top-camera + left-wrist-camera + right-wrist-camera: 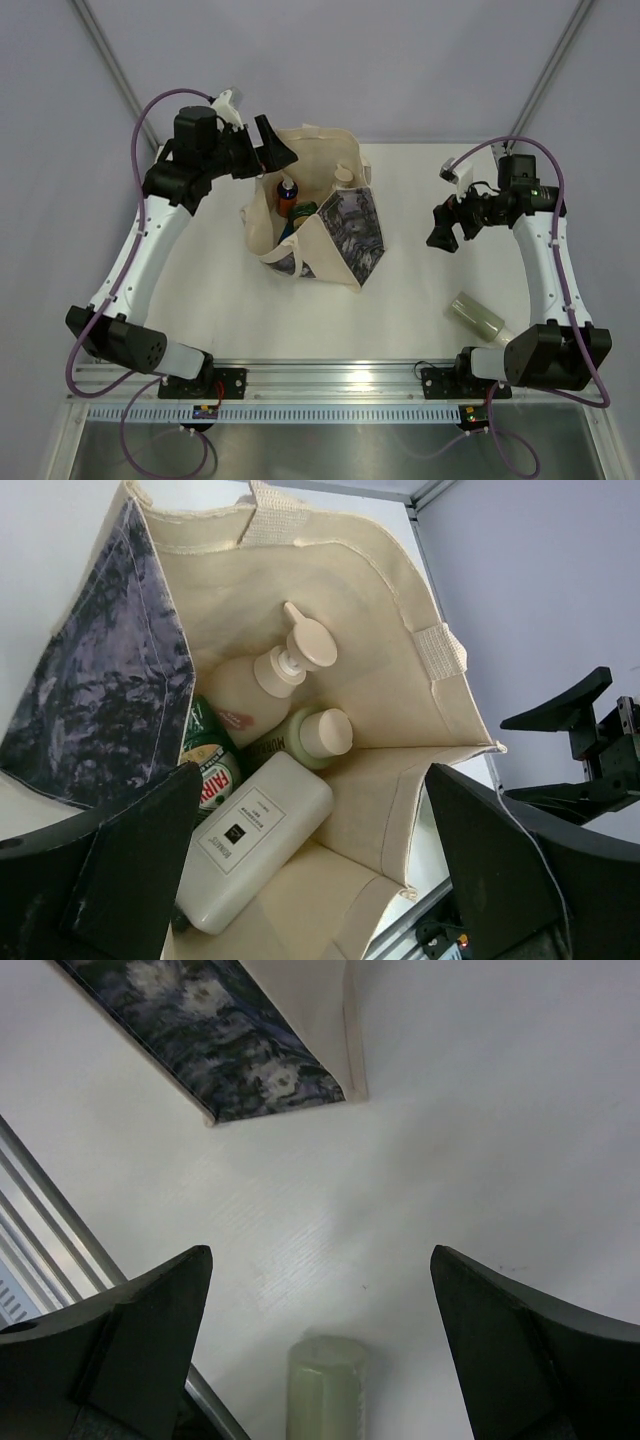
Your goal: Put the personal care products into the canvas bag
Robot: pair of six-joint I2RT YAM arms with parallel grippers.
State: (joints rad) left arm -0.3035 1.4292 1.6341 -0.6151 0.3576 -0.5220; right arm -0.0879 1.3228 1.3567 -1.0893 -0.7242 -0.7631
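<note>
The cream canvas bag (312, 148) stands open at the table's middle, with a dark print on its side. My left gripper (272, 148) is open and empty over the bag's far left rim. The left wrist view (310, 780) looks into the bag (340, 590). Inside lie a beige pump bottle (262, 678), a sage-green bottle (318, 734), a green bottle (207, 770) and a white box (255, 840). An orange spray bottle (287, 195) also stands inside. My right gripper (443, 228) is open and empty. A second sage-green bottle (480, 317) lies on the table below it (327, 1390).
The metal rail (330, 378) runs along the table's near edge, close to the lying bottle. The bag's printed corner (230, 1050) shows at the top of the right wrist view. Grey walls close in the back and both sides.
</note>
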